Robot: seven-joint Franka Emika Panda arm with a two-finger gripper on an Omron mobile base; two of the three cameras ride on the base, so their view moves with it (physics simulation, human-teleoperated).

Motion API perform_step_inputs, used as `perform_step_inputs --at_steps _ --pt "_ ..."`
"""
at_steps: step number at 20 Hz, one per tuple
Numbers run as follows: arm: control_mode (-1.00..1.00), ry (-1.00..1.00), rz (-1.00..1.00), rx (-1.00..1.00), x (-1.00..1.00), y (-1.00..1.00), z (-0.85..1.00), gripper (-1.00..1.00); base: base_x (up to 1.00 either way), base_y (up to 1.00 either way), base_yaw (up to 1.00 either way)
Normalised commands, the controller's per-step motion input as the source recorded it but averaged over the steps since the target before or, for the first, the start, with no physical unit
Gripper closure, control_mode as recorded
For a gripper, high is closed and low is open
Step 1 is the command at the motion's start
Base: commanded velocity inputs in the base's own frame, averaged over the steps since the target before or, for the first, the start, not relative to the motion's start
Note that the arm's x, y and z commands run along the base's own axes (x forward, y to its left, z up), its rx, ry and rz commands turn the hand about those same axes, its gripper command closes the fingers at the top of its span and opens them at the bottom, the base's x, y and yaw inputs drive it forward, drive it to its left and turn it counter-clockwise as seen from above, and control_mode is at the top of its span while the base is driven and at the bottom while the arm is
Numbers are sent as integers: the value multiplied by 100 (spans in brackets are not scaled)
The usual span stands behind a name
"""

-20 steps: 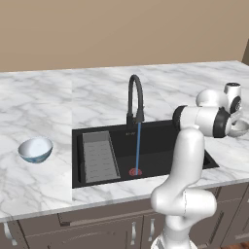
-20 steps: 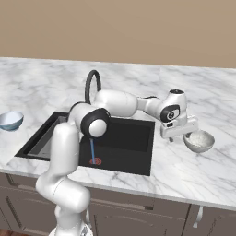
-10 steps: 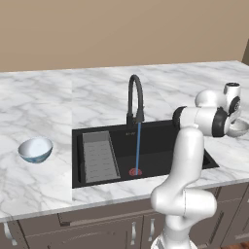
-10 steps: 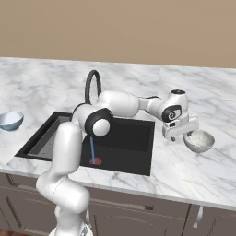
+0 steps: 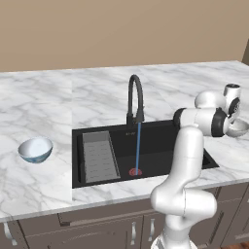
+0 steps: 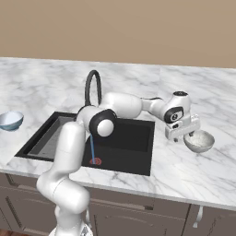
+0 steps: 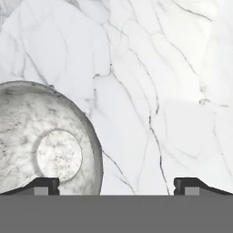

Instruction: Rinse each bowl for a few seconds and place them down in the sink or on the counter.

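Speckled bowl (image 6: 199,140) sits upright on the tabletop (image 6: 193,170), right of centre in the right base view, just right of the sink (image 6: 133,154). In the hand view it fills the lower left (image 7: 50,145); one fingertip (image 7: 45,185) is over its inside, the other (image 7: 191,185) is over bare marble.

End effector (image 6: 188,133) hangs just over the bowl's near-left edge, jaws spread wide, holding nothing. In the left base view the bowl (image 5: 238,127) is at the right edge, partly hidden behind the arm's wrist.

Blue bowl (image 5: 35,150) stands upright on the tabletop at mid-left of the left base view, well apart from the other, left of the sink; it also shows at the left edge of the right base view (image 6: 10,120).

Faucet (image 5: 135,99) at the sink's back edge, a thin blue stream (image 5: 137,148) falling to the red drain ring (image 5: 135,171). Grey ridged tray (image 5: 99,156) lies in the sink's left part.
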Motion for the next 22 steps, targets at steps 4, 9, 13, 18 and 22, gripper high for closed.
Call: perform_step_inputs --at_steps 4,9,13,18,22 --pt "-100 0 6 0 12 -14 -7 -100 0 0 0" --pt "-100 0 6 0 13 -8 -9 -100 0 0 0" --pt "-100 0 6 0 14 -8 -10 -100 0 0 0" --pt "-100 0 6 0 12 -5 -13 -100 0 0 0" --pt "-100 0 6 0 12 -6 -13 -100 0 0 0"
